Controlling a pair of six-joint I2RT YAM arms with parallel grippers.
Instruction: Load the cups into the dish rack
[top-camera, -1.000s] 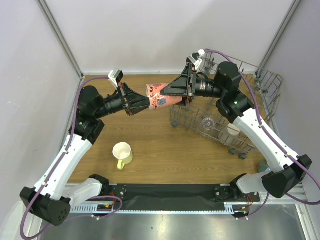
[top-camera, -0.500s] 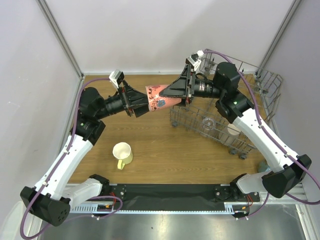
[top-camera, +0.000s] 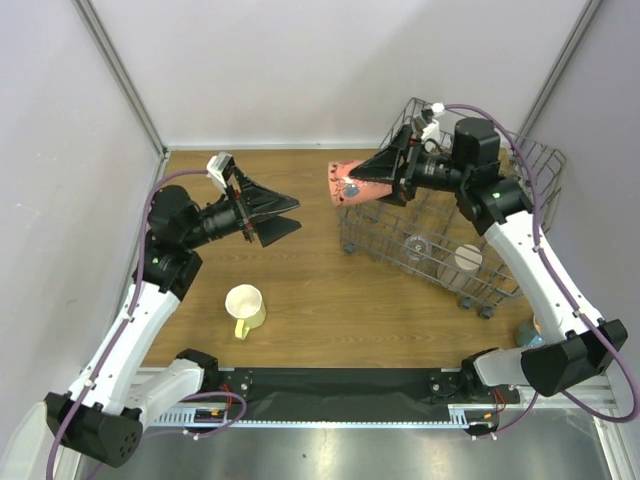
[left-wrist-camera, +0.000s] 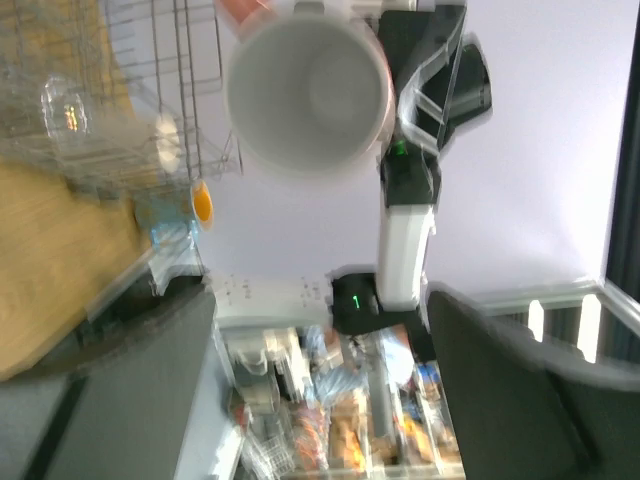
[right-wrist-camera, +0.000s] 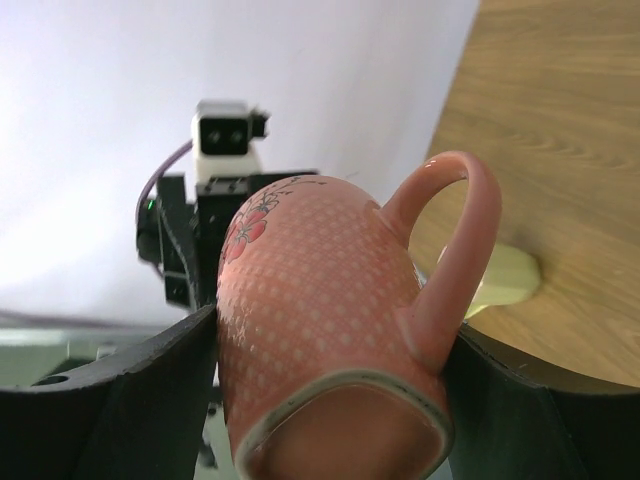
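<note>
Wooden table (top-camera: 300, 290) between plain pale walls, seen from above. The right gripper (top-camera: 360, 182) is clamped on the salmon-pink mug (top-camera: 343, 184), with one finger on each side of its body. The mug lies sideways in the air, its white inside turned away from this gripper. Under this gripper, and stretching back behind its wrist, stands the dish rack (top-camera: 385, 247). It holds a small clear glass (top-camera: 417, 243) and a beige cup (top-camera: 467, 259). The left gripper (top-camera: 295, 213) faces the mug's mouth across a gap, jaws apart, holding nothing. Below the left gripper, toward the arm bases, a pale yellow mug (top-camera: 245, 304) stands upright on the table.
</note>
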